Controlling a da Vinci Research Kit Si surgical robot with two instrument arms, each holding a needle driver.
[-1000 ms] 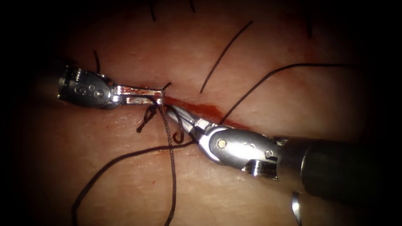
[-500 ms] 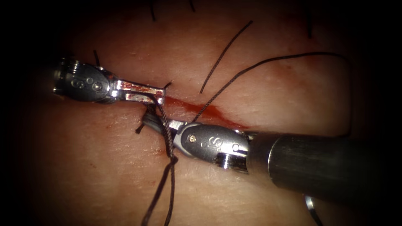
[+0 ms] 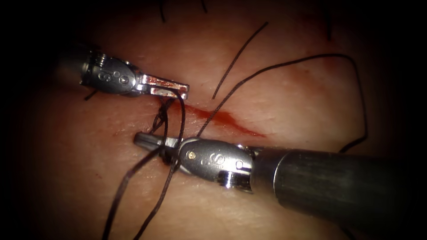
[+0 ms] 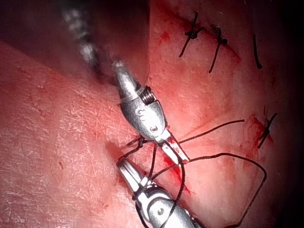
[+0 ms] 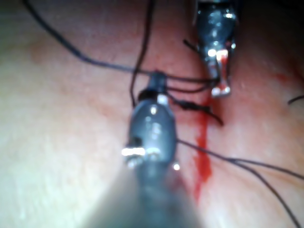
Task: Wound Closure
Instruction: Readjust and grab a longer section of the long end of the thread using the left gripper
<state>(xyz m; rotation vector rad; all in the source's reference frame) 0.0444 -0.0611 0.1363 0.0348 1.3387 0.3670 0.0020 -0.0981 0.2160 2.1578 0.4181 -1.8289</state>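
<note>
The left hand (image 3: 180, 90) is gripping the thread (image 3: 183, 116) at its closed tip, just above the left end of the cut (image 3: 222, 119) in the tissue (image 3: 284, 98). The right hand (image 3: 147, 141) is lying closed across the strands below the cut, with thread looped around its jaws; whether it is clamping a strand cannot be told. Red fluid (image 3: 227, 118) is lining the cut. Tied stitches (image 4: 192, 33) are sitting farther along the wound.

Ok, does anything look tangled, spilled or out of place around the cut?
Red fluid streaks along the cut. Dark thread is wrapped around the right gripper, while the left gripper is shut on thread above it. I see no needle.
</note>
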